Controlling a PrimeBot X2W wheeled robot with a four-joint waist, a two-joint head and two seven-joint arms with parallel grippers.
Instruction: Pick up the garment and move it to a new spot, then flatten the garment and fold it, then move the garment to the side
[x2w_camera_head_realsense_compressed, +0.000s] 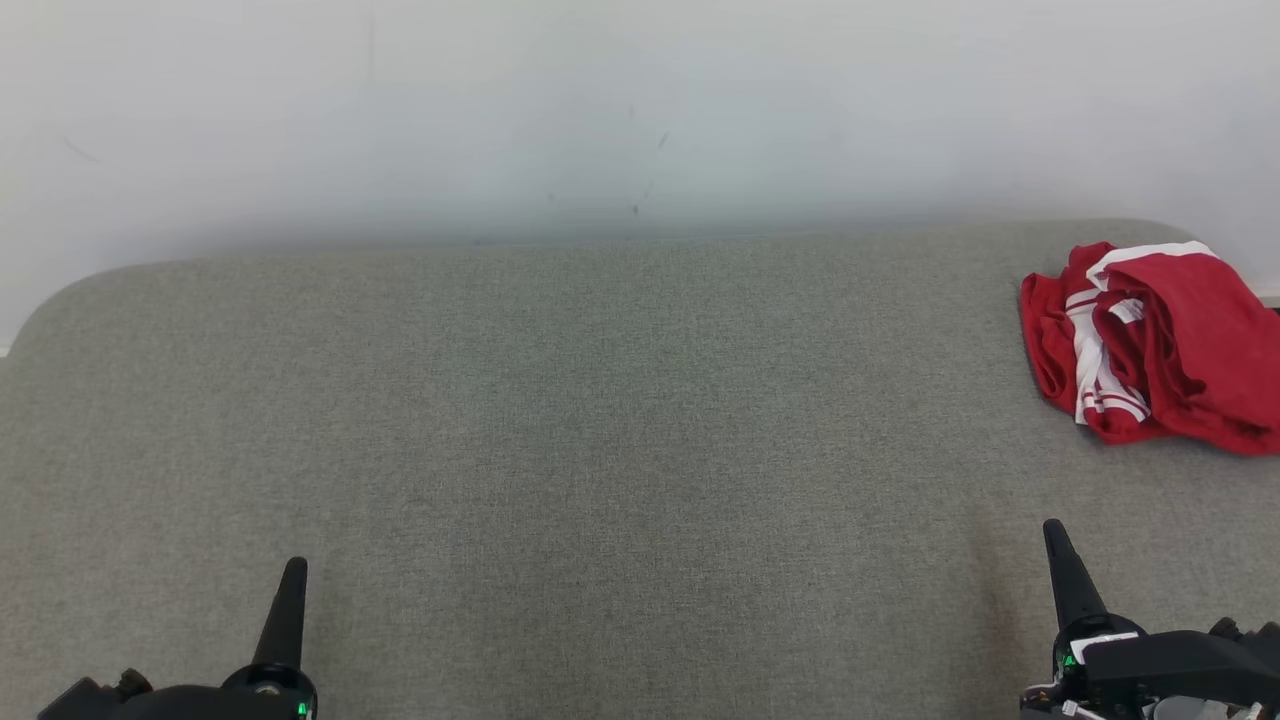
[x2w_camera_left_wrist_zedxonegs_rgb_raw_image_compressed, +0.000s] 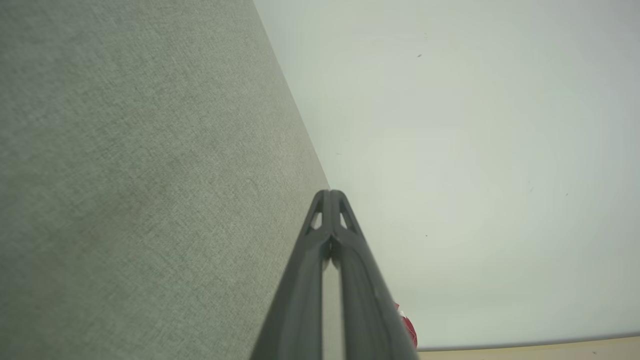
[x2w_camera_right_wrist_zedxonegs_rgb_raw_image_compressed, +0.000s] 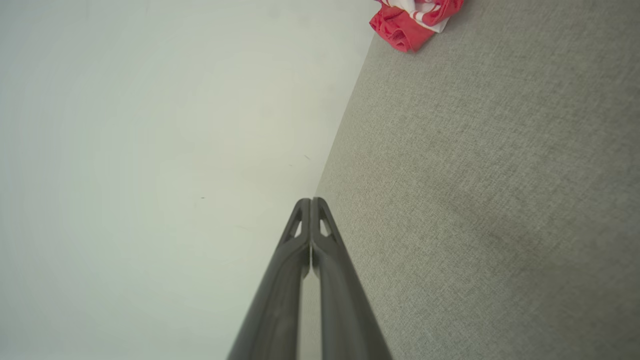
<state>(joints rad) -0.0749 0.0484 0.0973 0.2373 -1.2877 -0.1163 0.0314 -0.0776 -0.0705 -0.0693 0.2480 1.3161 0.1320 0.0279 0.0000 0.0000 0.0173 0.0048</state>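
Your red-and-white garment (x2w_camera_head_realsense_compressed: 1160, 340) lies crumpled at the far right of the grey table (x2w_camera_head_realsense_compressed: 600, 420). Your left tool (x2w_camera_head_realsense_compressed: 294, 572) and right tool (x2w_camera_head_realsense_compressed: 1056, 538) sit fully closed, empty, well apart from it.

The garment (x2w_camera_head_realsense_compressed: 1150, 345) lies on the surface (x2w_camera_head_realsense_compressed: 600, 420) at its far right corner, close to the back edge. The wall (x2w_camera_head_realsense_compressed: 600, 110) rises just behind that edge. The left pincer (x2w_camera_head_realsense_compressed: 295, 570) sits over the near left of the surface and the right pincer (x2w_camera_head_realsense_compressed: 1053, 530) over the near right, well apart from each other. The garment is ahead of the right pincer and slightly to its right, not touching it.
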